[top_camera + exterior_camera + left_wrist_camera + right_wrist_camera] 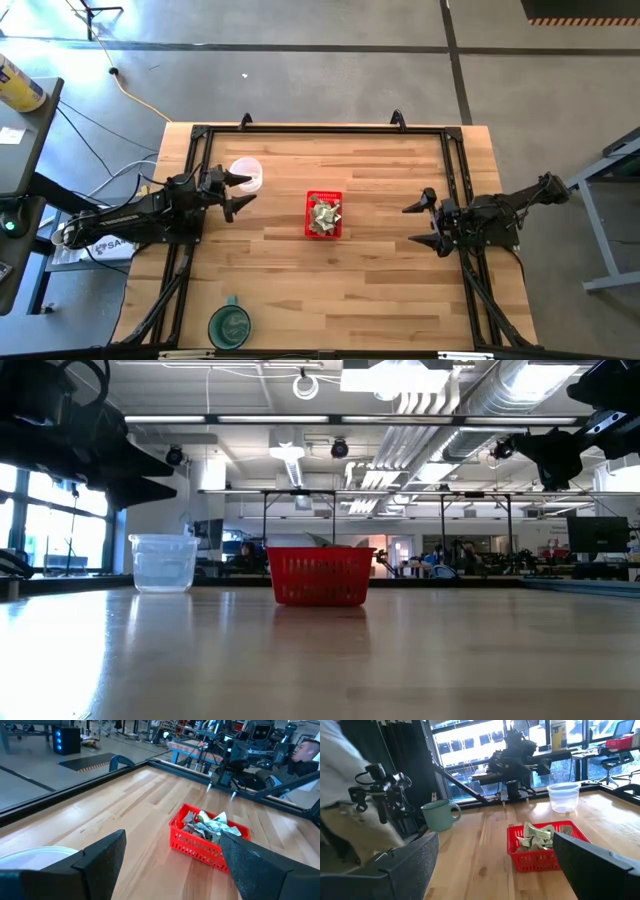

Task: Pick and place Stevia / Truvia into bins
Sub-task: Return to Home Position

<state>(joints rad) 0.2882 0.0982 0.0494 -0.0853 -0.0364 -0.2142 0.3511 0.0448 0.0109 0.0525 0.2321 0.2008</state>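
Sachets lie heaped inside the red basket at mid-bench; none is seen loose on the bench.

Appearance: small flat paper packets, pale green and white, crumpled and overlapping, the heap reaching about to the rim.

Handling, as judged: very light, limp, easily creased — a pinch across a raised edge or corner would suit better than a flat face.

Left end effector hovers beside the clear cup, fingers wide, empty. Right end effector sits at the bench's right side — likewise wide, empty.
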